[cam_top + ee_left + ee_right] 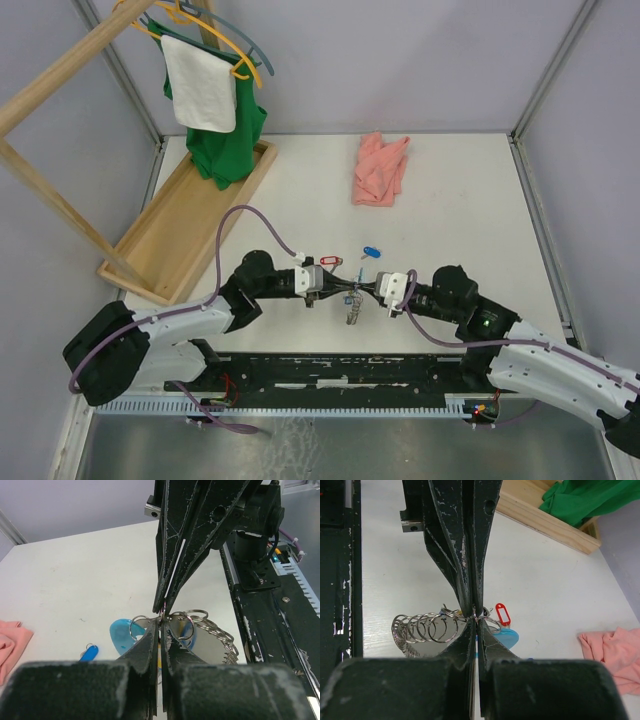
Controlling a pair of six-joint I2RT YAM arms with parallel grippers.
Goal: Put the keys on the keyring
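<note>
The keyring (pixel 354 304) hangs between my two grippers above the table, its silvery rings (pixel 212 628) bunched on one side and its light-blue tag (pixel 119 633) below. My left gripper (pixel 334 284) and right gripper (pixel 370 287) meet tip to tip. Both are shut on the loop's thin wire at the same spot, as the left wrist view (pixel 161 617) and right wrist view (pixel 474 618) show. A sliver of yellow shows in the slit between the left fingers (pixel 148 645). A red-tagged key (pixel 502 615) and a blue-tagged key (pixel 89 653) lie on the table.
A pink cloth (pixel 380 169) lies at the back middle of the table. A wooden tray (pixel 190 225) stands at the back left, under a rack holding hangers with a green garment (pixel 228 140) and a white towel (pixel 200 85).
</note>
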